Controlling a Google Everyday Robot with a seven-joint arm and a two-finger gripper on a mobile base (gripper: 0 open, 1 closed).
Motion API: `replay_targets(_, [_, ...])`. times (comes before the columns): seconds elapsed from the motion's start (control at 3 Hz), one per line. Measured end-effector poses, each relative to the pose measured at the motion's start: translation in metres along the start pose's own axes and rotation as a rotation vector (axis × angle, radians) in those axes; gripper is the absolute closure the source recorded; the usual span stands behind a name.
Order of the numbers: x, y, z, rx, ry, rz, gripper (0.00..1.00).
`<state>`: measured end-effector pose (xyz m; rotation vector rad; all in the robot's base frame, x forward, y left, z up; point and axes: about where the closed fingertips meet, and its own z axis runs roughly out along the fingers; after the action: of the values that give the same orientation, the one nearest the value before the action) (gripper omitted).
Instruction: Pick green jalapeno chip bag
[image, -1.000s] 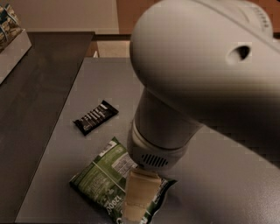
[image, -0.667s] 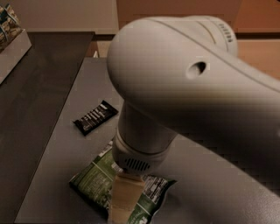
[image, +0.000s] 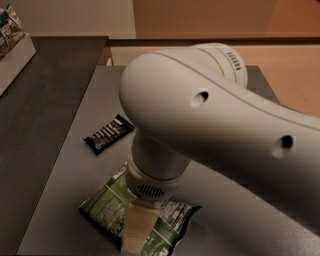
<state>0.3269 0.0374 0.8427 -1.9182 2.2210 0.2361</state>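
Observation:
The green jalapeno chip bag (image: 107, 209) lies flat on the grey table (image: 65, 200) near its front edge, with white print showing on its crinkled foil. My gripper (image: 136, 231) hangs straight down from the big white arm (image: 200, 120) and sits on top of the bag's middle. Its tan finger covers part of the bag. The arm hides the bag's upper right part.
A small black wrapped bar (image: 109, 134) lies on the table behind and left of the bag. A darker counter (image: 35, 100) runs along the left, with a white box (image: 12, 42) at its far end. The arm hides most of the table's right side.
The arm has moved down and to the left, so more of its length shows. The gripper has shifted slightly left over the bag, which has not moved.

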Motion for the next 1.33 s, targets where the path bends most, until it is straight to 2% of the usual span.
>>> replay_targets(0.33, [0.002, -0.002, 0.004, 0.003, 0.012, 0.003, 0.18])
replay_targets(0.67, [0.001, -0.002, 0.003, 0.003, 0.025, -0.006, 0.41])
replay_targets(1.33, [-0.012, -0.006, -0.022, 0.031, 0.023, -0.077, 0.88])
